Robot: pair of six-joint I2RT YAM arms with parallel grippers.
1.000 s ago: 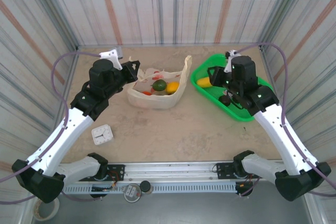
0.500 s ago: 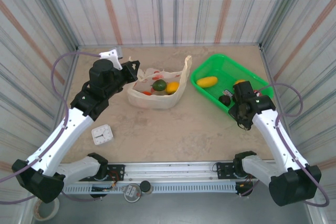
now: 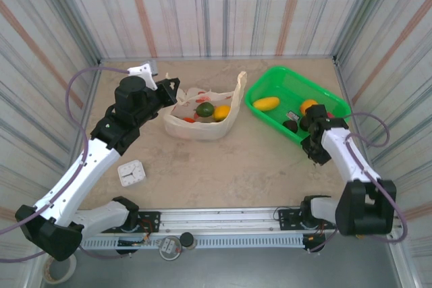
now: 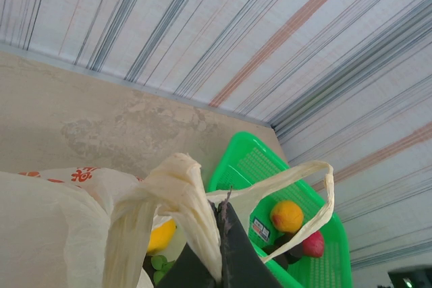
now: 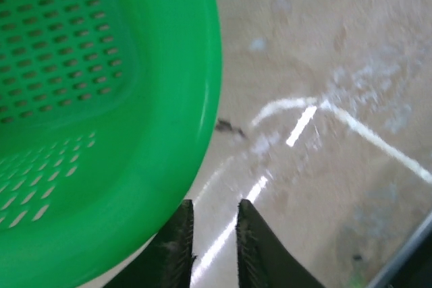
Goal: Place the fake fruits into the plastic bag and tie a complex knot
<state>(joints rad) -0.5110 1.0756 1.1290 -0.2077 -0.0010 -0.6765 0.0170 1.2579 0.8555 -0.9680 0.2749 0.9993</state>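
The left gripper (image 4: 221, 224) is clenching one handle (image 4: 177, 187) of the bag (image 3: 202, 126) and holding it up so the mouth is gaping. The bag is sitting mid-table, just left of the green basket (image 3: 291, 90), with a green fruit (image 3: 204, 109) and a yellow-orange fruit (image 3: 221, 112) lying inside. The right gripper (image 5: 210, 247) is grasping nothing. Its fingers are standing slightly apart with bare table (image 5: 324, 65) showing between them, and it is hanging just outside the basket's near rim, not over any fruit.

I am reading the step as fetching the next fruit. To do it well, the right arm is going to need to lift clear of the rim, spread its fingers much wider, and come straight down on one piece. The yellow fruit (image 3: 266, 104) is lying apart from the others and looks the easiest. The orange fruit (image 3: 308, 106) and dark fruit (image 3: 290, 126) are crowding the arm's own wrist. These glossy skins are likely to squirt out, so a grip across the middle looks safer. The left arm should be holding the handle high and steady.

From above I am seeing how arms, bag and basket lie on the table. The left wrist view is giving what that misses: the pinch on the handle, the second handle (image 4: 325, 197) arching free, and a pink fruit (image 4: 312, 244) beside the dark one. The right wrist view is showing the finger gap and how close the rim is.
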